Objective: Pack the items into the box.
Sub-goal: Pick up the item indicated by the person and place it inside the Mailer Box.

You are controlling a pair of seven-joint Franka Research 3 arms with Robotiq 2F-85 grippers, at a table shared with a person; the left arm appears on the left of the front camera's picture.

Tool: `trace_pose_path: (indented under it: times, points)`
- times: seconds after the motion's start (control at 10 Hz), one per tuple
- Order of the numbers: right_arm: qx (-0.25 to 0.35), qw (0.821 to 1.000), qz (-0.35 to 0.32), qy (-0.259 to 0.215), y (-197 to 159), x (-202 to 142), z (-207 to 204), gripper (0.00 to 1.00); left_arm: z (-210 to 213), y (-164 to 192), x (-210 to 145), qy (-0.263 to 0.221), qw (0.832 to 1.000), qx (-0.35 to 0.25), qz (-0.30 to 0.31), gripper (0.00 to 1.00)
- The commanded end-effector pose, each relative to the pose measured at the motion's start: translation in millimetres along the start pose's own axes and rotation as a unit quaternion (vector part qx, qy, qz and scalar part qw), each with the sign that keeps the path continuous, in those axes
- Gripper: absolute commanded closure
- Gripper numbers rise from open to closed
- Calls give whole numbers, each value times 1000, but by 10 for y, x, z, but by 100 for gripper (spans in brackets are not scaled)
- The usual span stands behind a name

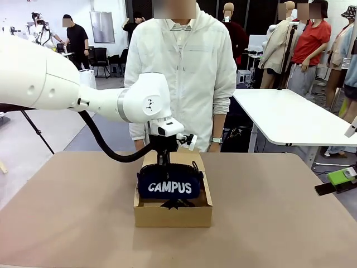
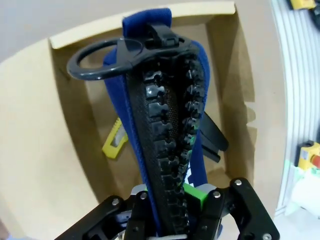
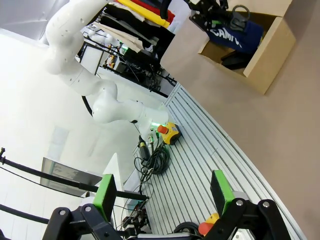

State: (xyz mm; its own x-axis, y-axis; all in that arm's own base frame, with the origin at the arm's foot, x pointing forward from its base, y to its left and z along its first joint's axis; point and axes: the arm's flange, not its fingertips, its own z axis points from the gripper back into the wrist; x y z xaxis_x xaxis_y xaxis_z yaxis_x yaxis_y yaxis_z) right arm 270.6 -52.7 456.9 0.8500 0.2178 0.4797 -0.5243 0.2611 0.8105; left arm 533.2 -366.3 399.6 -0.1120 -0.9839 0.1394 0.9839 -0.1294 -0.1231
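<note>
**Left fingers [image 2: 196, 191] pinch the pouch [image 1: 169, 187] above the box [image 1: 173, 215].**
The left fingers are clamped tight on the pouch's zipper edge. The pouch hangs straight below them, partly down inside the box at mid-worktop [image 1: 279, 223], its long axis parallel to the worktop's near edge and matching the box's length. The knife [image 2: 114, 143] lies on the box floor beside it. The right fingers [image 3: 220, 190], spread wide and empty, sit by the right edge, well apart.

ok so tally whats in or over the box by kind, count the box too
navy pouch: 1, held by the left gripper above the box floor
yellow utility knife: 1, lying in the box
black stapler: 1, lying in the box
cardboard box: 1
total: 4
</note>
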Motion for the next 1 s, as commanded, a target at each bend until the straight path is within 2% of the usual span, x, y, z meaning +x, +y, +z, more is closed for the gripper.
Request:
trace_pose_path:
  times: [0.0,0.4,0.5,0.6,0.7,0.9]
  points:
    - [-1,1000,2,7,14,-39,25,0,-135,15,-31,-18,1000,-16,-12,100]
    - [-1,1000,2,7,14,-39,25,0,-438,180,-39,-24,997,-69,-12,100]
    - [-1,1000,2,7,14,-39,25,0,-434,183,-38,-25,997,-69,-10,80]
    - [-1,1000,2,7,14,-39,25,0,-433,181,-39,-26,997,-68,-10,22]
    - [-1,1000,2,7,14,-39,25,0,-417,171,-34,-25,998,-64,-10,0]
    - [-1,1000,2,7,14,-39,25,0,-355,131,-24,-27,998,-56,-5,0]
